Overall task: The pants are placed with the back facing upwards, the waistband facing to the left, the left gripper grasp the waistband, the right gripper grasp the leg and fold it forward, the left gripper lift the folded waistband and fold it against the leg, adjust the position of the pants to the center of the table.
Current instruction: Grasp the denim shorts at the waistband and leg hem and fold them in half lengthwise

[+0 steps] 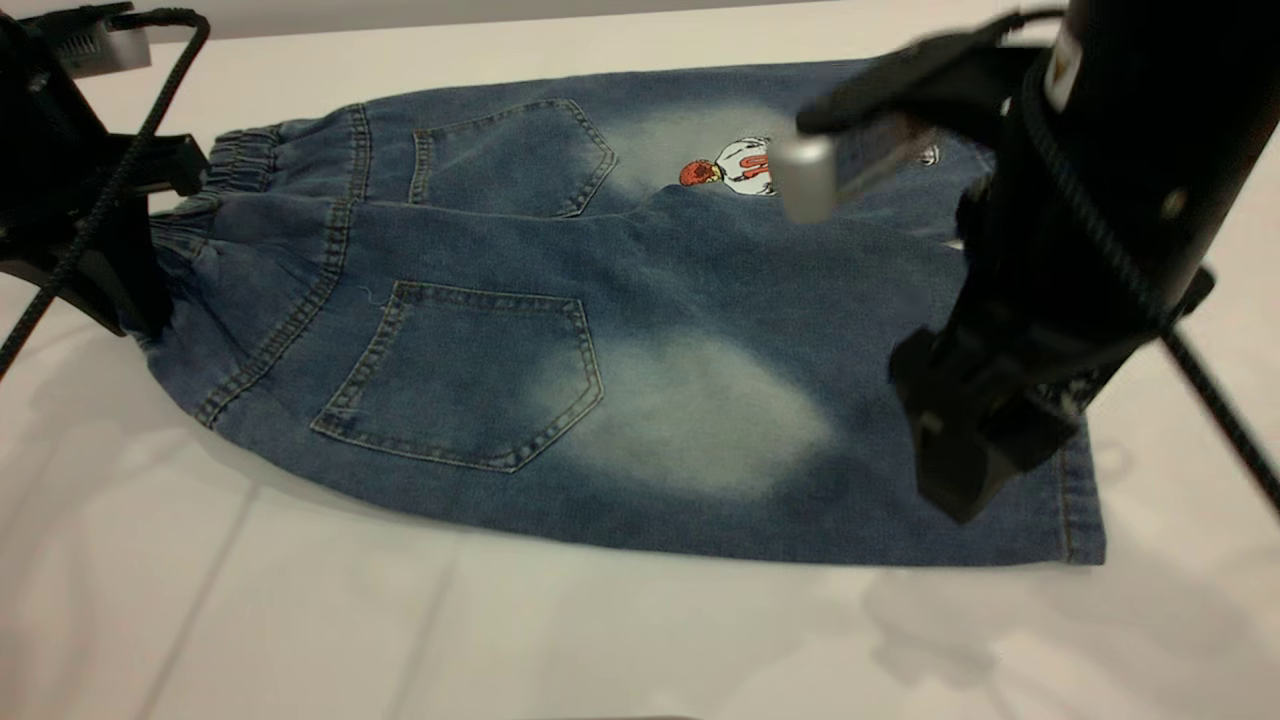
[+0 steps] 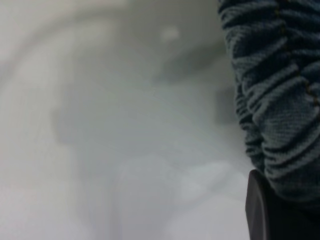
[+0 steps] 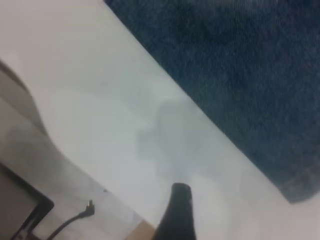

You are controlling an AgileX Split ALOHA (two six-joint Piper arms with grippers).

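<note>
The right hand (image 1: 960, 450) hangs closest to the exterior camera, a dark bulk low over the hem end of the near leg (image 1: 700, 420), the plain one with the pale washed patch. Its fingers have not yet closed on the cloth; its wrist view shows only 1 dark fingertip (image 3: 177, 210) over bare tabletop (image 3: 100, 100), with the denim edge just beside it.

The pants (image 1: 620, 300) lie flat, back up, 2 stitched pockets showing, waistband (image 1: 240, 165) to the left and the printed leg on the far side. They sit a little toward the far half of the tabletop (image 1: 300, 620).

The left hand (image 1: 130, 250) is at the waistband end. Its wrist view shows the gathered elastic band pressed against 1 dark finger (image 2: 265, 210), so it looks to be in contact, but a full pinch is not visible, and I cannot tell how far open it is, though it is most likely on the cloth.

The step in hand seems to be securing both grips before the lengthwise fold. To do it well, each hand should take the near edge only, through both layers, then lift together and level so the near leg rolls over onto the printed leg with hems and waistband aligned; a shallow pinch on the ruffled elastic could slip
</note>
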